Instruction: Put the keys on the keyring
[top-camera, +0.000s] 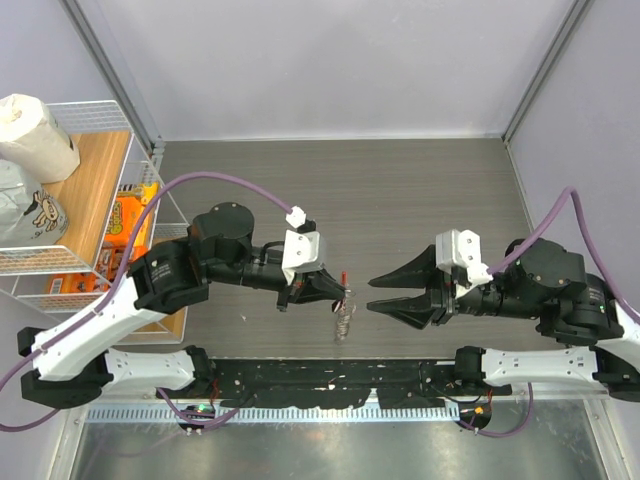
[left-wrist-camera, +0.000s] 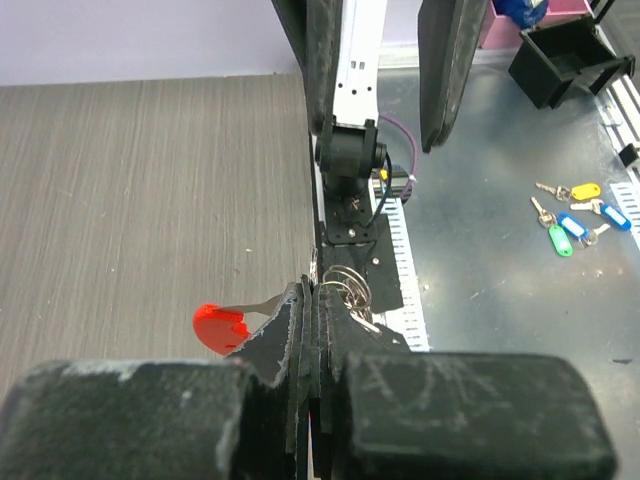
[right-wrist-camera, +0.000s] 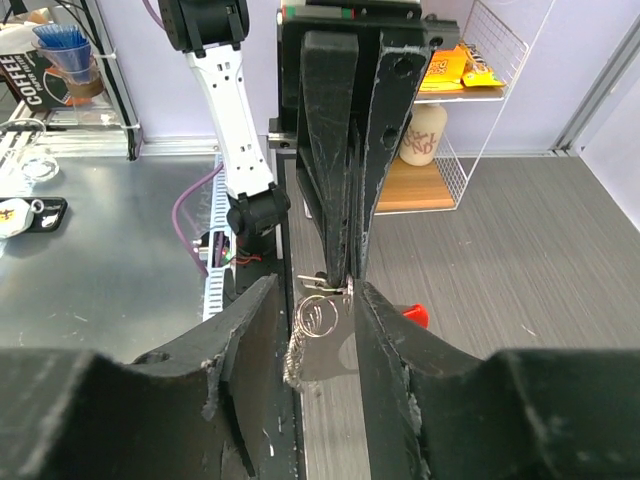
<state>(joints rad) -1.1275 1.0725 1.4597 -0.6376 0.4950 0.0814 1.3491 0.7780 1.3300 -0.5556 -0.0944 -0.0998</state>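
Keyring (top-camera: 345, 318) | pinched in clenched left gripper (top-camera: 336, 291), hanging down (red strip (left-wrist-camera: 220, 327) poking out sideways) | right gripper (top-camera: 374, 295) spread, empty, just right, jaws facing it

bright even light, soft shadows, close foreground blurred.

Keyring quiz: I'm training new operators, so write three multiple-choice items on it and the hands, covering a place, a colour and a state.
1. Where is the keyring? A on the wire shelf; B pinched in the left hand; C flat on the table.
2. Its strip is: A blue; B red; C green.
3. The right hand is: A open; B shut on the keyring; C shut, empty.
Answers: B, its rings dangle from the shut fingers; B, red shows beside those fingers; A, its fingers are spread apart.
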